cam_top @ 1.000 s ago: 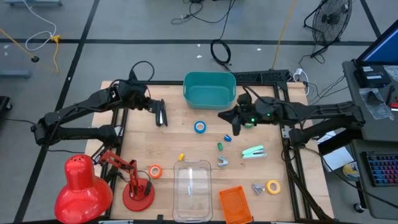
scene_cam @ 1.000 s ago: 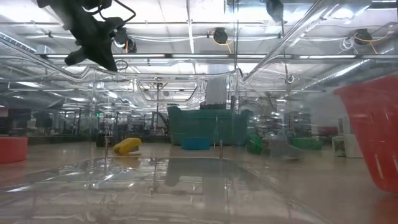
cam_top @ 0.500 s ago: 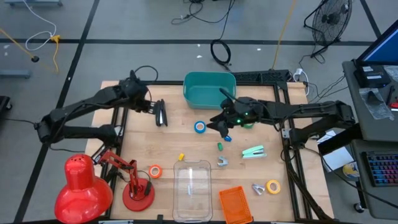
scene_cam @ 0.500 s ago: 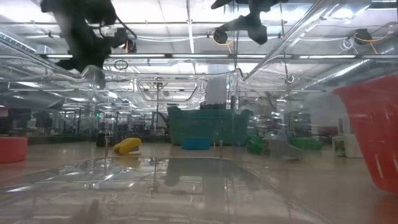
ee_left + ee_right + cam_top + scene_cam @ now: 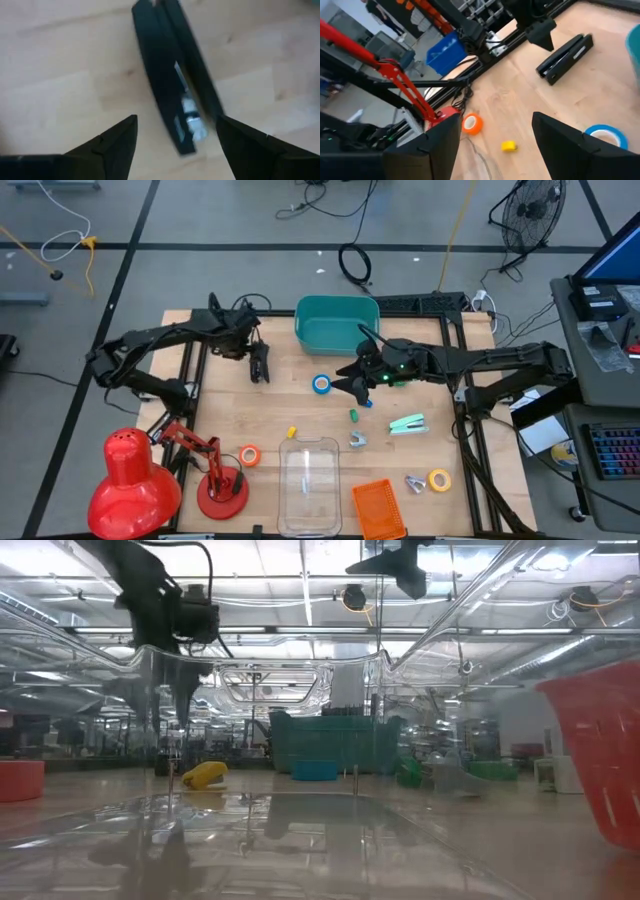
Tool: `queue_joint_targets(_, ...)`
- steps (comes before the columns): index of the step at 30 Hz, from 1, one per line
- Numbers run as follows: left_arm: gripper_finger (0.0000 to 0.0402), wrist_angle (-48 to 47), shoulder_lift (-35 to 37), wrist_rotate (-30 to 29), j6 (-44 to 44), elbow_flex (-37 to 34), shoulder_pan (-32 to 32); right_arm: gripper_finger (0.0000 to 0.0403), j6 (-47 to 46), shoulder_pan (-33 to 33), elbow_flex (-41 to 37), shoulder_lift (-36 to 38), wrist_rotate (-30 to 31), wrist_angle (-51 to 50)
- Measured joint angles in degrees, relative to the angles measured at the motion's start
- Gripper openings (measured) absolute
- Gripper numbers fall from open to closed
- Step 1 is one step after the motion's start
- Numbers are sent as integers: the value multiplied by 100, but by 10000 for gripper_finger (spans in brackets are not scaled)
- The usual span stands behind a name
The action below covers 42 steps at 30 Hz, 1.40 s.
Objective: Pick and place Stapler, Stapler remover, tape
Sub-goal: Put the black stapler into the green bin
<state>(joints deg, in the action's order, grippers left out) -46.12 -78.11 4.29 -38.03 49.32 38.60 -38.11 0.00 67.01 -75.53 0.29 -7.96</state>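
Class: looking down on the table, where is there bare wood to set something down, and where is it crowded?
Bare wood lies between the black stapler and the orange tape roll. Crowded: from the blue tape roll to the yellow tape roll.

A teal bin (image 5: 337, 323) sits at the wooden surface's (image 5: 290, 395) far edge. A red lamp (image 5: 130, 475) stands at the near left corner, beside a clear tray (image 5: 309, 472) and an orange basket (image 5: 378, 508).

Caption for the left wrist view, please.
Left gripper, jaws open, poised over the black stapler lying on the wooden table.
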Motion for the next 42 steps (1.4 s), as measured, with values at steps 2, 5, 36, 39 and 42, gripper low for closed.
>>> queue_joint_targets(2, 277, 208, -141, 110, -17, 0, 35, 239, 48, 78, -1, 2, 141, 1)
queue_joint_targets(5, 266, 398, -407, 294, -62, 0, 42, 240, 126, 162, -1, 2, 298, -1)
queue_joint_targets(36, 8, 1034, -736, 169, 334, 0, 3, 238, 25, 237, -1, 2, 412, 395)
queue_joint_targets(39, 16, 1197, -736, 197, 331, 0, 27, 238, -14, 237, -1, 2, 411, 397)
queue_joint_targets(42, 19, 1300, -737, 213, 305, 0, 34, 238, -21, 237, -1, 2, 411, 397)
